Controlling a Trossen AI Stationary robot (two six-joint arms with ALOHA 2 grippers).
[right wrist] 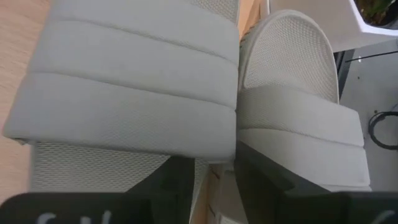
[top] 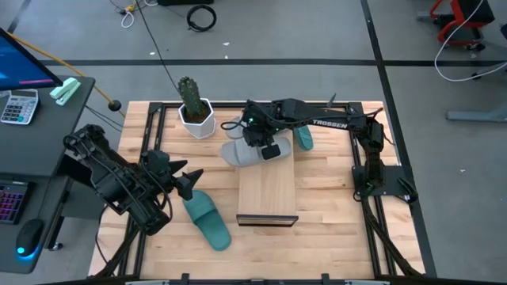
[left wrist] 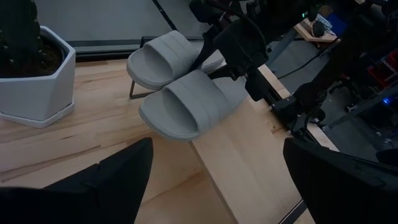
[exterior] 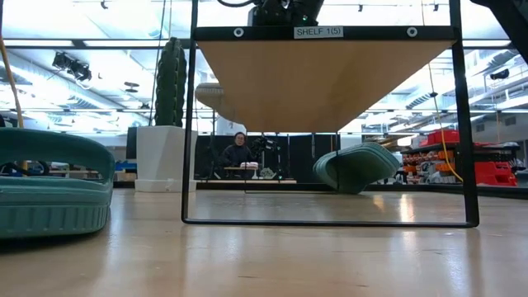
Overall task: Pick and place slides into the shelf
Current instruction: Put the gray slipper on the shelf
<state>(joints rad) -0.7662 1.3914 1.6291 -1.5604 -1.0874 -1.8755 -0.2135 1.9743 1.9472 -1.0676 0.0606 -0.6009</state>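
Right wrist view alone shows my right gripper (right wrist: 208, 180) narrowed, fingers straddling the adjoining edges of 2 grey slides (right wrist: 137, 81) on the shelf (top: 268, 186). High view adds 1 teal slide (top: 207, 220) just beyond my left gripper (top: 190, 180), fingers spread wide, empty.

1. We see a green cactus (top: 188, 93) standing tall in a white pot (top: 197, 119) near the back of the wooden table (top: 333, 229).
2. We see a dark desk (top: 32, 142) beside the table, with a calculator (top: 17, 105) on it.
3. We see a black cable (top: 201, 16) coiled on the grey floor.
4. We see a person (exterior: 238, 153) sitting far off in the room.
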